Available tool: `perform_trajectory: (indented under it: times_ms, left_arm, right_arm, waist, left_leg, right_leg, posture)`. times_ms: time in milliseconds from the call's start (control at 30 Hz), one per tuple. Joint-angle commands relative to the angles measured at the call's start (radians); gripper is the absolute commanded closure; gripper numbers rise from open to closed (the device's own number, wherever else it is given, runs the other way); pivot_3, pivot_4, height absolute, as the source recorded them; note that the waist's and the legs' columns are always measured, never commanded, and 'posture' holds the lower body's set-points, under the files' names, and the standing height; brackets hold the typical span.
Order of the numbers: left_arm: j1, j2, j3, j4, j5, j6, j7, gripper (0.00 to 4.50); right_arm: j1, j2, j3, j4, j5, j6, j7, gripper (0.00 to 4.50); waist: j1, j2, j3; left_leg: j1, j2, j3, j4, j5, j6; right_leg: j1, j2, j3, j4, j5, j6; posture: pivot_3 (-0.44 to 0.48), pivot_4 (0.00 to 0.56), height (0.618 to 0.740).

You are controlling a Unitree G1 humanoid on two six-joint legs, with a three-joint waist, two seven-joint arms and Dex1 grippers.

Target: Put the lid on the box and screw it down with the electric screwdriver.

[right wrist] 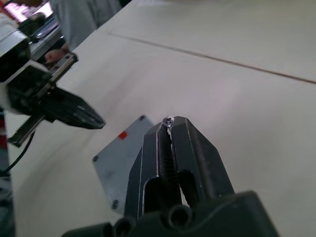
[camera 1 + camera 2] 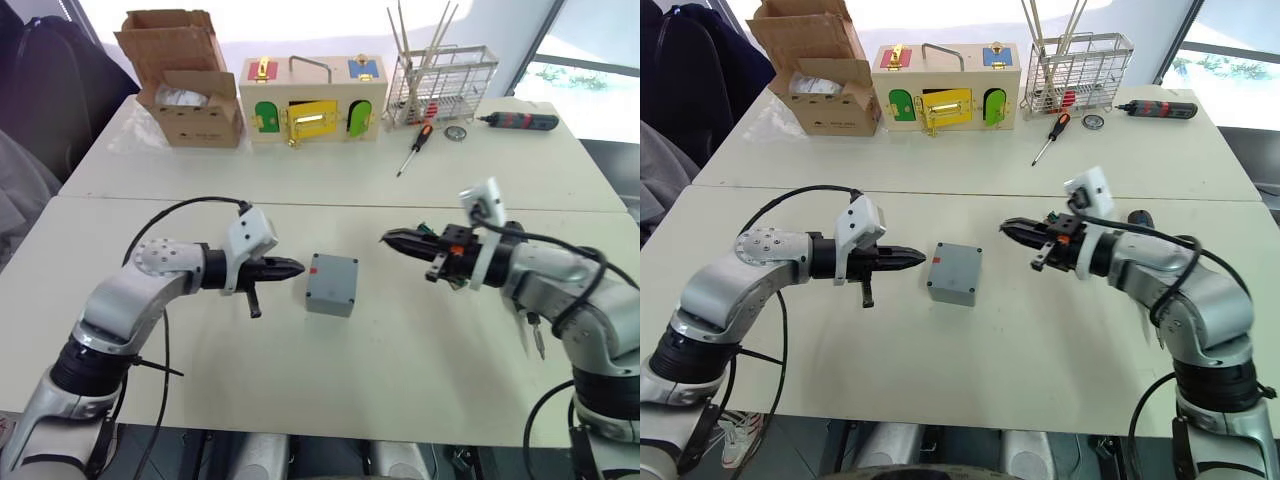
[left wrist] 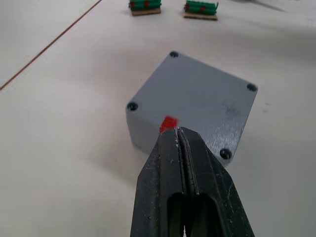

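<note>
Left wrist view: left gripper (image 3: 178, 134) fingers pressed together, empty, tips just short of the box's (image 3: 197, 101) red-marked side. 1 grey box mid-table w/ lid (image 2: 335, 270) on, 4 corner holes. Right gripper (image 1: 169, 124) clenched on 1 small screw (image 1: 169, 120). Far back: 1 manual screwdriver (image 2: 414, 148), 1 wooden box (image 2: 311, 98), 1 cardboard box (image 2: 185, 80).

Robot test lab: pale tables (image 2: 420, 350), latch-door wooden box (image 2: 312, 98), wire rack (image 2: 441, 82), hand tools.

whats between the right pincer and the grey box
Nothing: in the left eye view only bare table separates the right pincer from the grey box.
</note>
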Motion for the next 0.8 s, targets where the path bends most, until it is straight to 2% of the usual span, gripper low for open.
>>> perform_trajectory:
  times_ms: [33,433,800]
  left_arm:
    - [0.013,0.013,0.036,-0.052,-0.017,-0.004,-0.001,4.50]
    - [0.052,0.001,0.055,-0.118,-0.039,0.042,0.057,4.50]
    - [0.049,0.001,0.052,-0.121,-0.039,0.046,0.068,4.50]
  right_arm:
    - [-0.021,0.020,0.055,0.003,-0.021,-0.038,0.018,4.47]
    - [-0.031,0.045,0.143,0.099,-0.109,-0.121,0.053,4.47]
    - [-0.032,0.061,0.143,0.129,-0.145,-0.133,0.058,4.47]
  waist:
    - [0.001,0.000,0.000]
    - [-0.001,0.000,0.000]
    - [0.000,0.000,0.000]
  left_leg:
    - [0.000,0.000,0.000,0.000,0.000,0.000]
    - [0.000,0.000,0.000,0.000,0.000,0.000]
    - [0.000,0.000,0.000,0.000,0.000,0.000]
  right_leg:
    - [0.000,0.000,0.000,0.000,0.000,0.000]
    - [0.000,0.000,0.000,0.000,0.000,0.000]
    - [-0.001,0.000,0.000,0.000,0.000,0.000]
  posture:
    - [0.000,0.150,0.735]
    - [0.000,0.150,0.735]
    - [0.000,0.150,0.735]
